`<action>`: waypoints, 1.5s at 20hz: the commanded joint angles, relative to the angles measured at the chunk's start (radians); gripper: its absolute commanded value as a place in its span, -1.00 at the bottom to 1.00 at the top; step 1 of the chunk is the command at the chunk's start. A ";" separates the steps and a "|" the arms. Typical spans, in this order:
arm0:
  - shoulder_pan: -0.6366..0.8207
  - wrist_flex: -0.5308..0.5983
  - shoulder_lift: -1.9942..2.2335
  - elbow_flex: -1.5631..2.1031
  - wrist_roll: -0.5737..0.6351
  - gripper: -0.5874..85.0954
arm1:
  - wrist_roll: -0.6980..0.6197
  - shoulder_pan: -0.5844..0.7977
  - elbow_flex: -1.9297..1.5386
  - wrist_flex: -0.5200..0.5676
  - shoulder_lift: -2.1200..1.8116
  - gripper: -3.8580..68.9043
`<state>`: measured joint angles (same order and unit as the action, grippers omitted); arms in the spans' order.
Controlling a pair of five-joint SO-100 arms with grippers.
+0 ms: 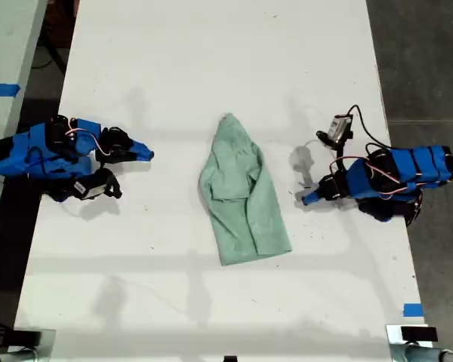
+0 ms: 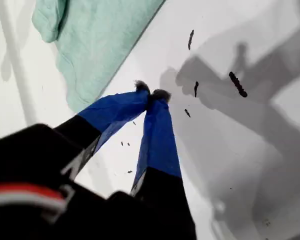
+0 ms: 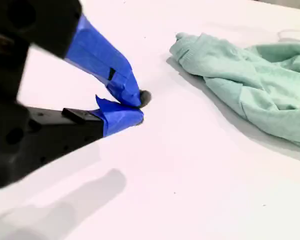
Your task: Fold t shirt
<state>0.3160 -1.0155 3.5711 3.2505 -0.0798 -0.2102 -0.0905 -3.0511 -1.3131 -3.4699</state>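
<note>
- T shirt is laid bunched at table centre, between arms, untouched.
- First gripper and second gripper: jaws clenched, empty.
- Before the fold, jaws should be opened and the hem pinched at both corners.

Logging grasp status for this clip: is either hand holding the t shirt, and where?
Nothing is held. My first hand and my second hand are shut, clear of the t shirt.

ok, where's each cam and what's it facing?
Exterior view: overhead, looking down on the table, t shirt mid-table, an arm at each side.
First wrist view: on my first gripper, looking along its shut jaws at the shirt's edge.
Second wrist view: on my second gripper, low, jaws shut, narrow shirt end beyond.
Shared: all show the t shirt.
</note>
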 commanded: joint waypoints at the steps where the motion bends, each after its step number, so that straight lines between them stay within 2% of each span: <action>1: -0.003 -0.002 0.014 0.040 0.006 -0.99 | 0.005 0.009 -0.066 -0.002 -0.005 -0.84; 30: -0.003 -0.002 0.014 0.040 0.032 -0.99 | 0.005 0.000 -0.066 -0.002 -0.003 -0.84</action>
<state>0.3099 -1.0170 3.5788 3.2505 -0.0476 -0.2040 -0.0767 -3.0511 -1.3131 -3.4699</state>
